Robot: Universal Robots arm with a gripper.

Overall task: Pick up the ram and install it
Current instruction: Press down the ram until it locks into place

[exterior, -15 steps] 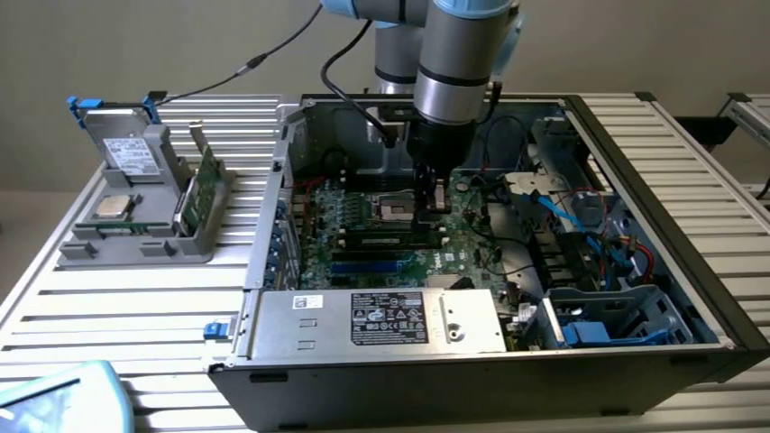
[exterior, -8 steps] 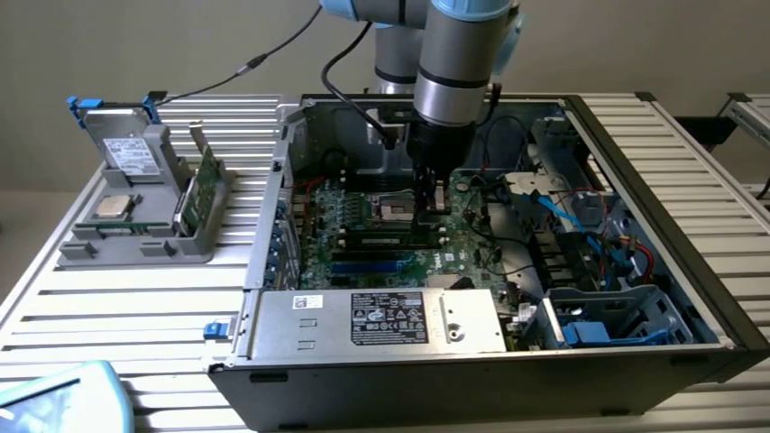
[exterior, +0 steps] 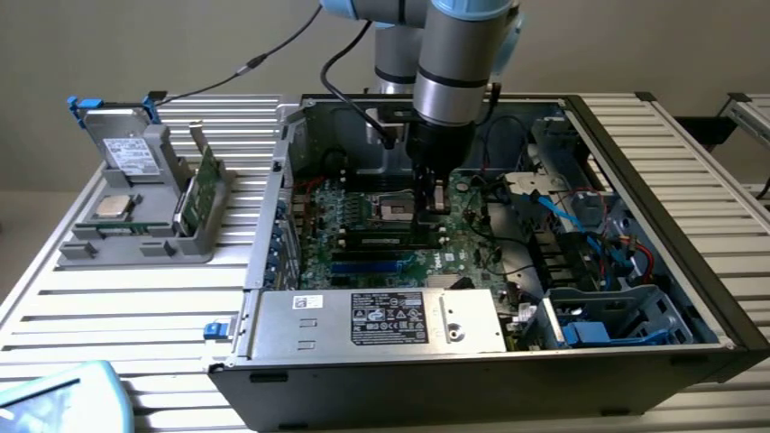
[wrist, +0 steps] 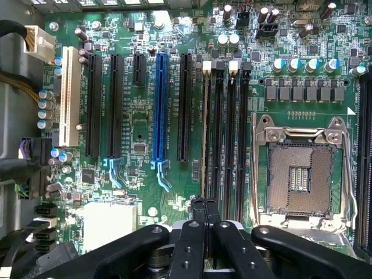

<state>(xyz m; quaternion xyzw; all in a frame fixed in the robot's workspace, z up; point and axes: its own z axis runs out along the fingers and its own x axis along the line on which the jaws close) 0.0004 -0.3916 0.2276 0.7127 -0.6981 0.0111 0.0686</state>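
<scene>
The arm reaches straight down into the open computer case (exterior: 673, 271), its hand (exterior: 431, 209) low over the motherboard (exterior: 361, 216) beside the empty processor socket (exterior: 391, 206). In the wrist view the hand (wrist: 204, 218) is closed, its two black fingers (wrist: 192, 244) pressed together on the thin top edge of the ram (wrist: 205, 145). The ram is seen edge-on there — a narrow pale strip running the length of the memory slot (wrist: 218, 133) row, standing in the slot farthest from the socket (wrist: 297, 174). It lies in line with that slot from the white latch (wrist: 206, 66) at the far end down to the fingertips. Whether it is pushed fully home cannot be told.

In the exterior view a dark stick (exterior: 382, 240) lies along the memory slots just under the hand, with the blue expansion slot (exterior: 367, 266) nearer the power supply (exterior: 379, 320) at the front of the case.

Outside the case, on the slatted table (exterior: 132, 298) toward the exterior view's left, a grey parts holder (exterior: 139, 239) carries a square silver processor chip (exterior: 114, 207), a drive (exterior: 129, 155) standing upright at the back, and a green board (exterior: 207, 180) set on edge — all well apart from the hand. A pale blue object (exterior: 60, 397) sits at the table's near corner.
</scene>
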